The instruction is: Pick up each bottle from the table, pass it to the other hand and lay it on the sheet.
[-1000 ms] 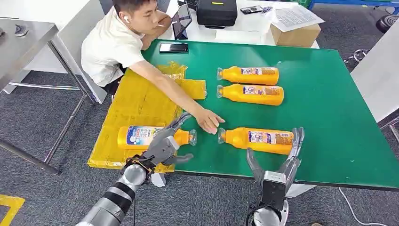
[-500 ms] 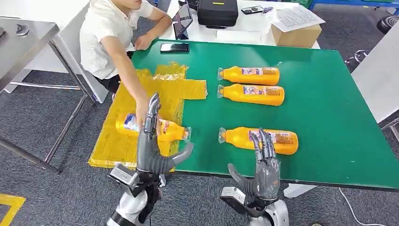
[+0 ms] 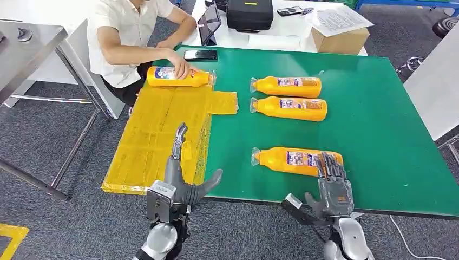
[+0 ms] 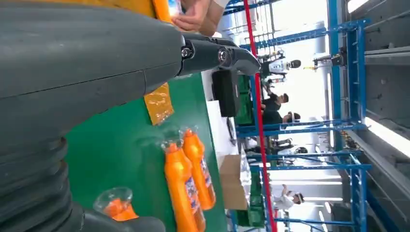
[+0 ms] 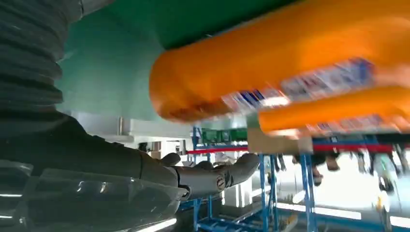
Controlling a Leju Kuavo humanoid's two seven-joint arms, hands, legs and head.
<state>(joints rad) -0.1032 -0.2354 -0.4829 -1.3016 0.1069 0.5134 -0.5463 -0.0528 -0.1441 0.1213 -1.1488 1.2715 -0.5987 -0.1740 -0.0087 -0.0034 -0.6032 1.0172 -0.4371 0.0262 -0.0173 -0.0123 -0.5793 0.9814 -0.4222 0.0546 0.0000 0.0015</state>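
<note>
Three orange bottles lie on the green table [image 3: 379, 135]: the nearest bottle [image 3: 295, 160] [image 5: 270, 72] in front of my right hand, and two side by side farther back [image 3: 287, 85] [image 3: 289, 108] [image 4: 186, 186]. A fourth bottle [image 3: 178, 77] lies at the far end of the yellow sheet [image 3: 154, 130], under a person's hand [image 3: 178, 67]. My left hand [image 3: 179, 183] is open and empty, fingers stretched over the sheet's near edge. My right hand [image 3: 334, 187] is open at the table's front edge, fingers upright against the nearest bottle's base end, gripping nothing.
A small yellow piece [image 3: 223, 102] lies beside the sheet. A phone [image 3: 200, 54] sits at the table's far edge. Behind it stand a tablet [image 3: 210, 24], a black case [image 3: 249, 13] and a cardboard box [image 3: 340, 39]. A steel table [image 3: 27, 40] is at the left.
The person has moved the bottle from the sheet's near end to its far end. My left hand has drawn back, empty. My right hand has shifted right, to the nearest bottle's base.
</note>
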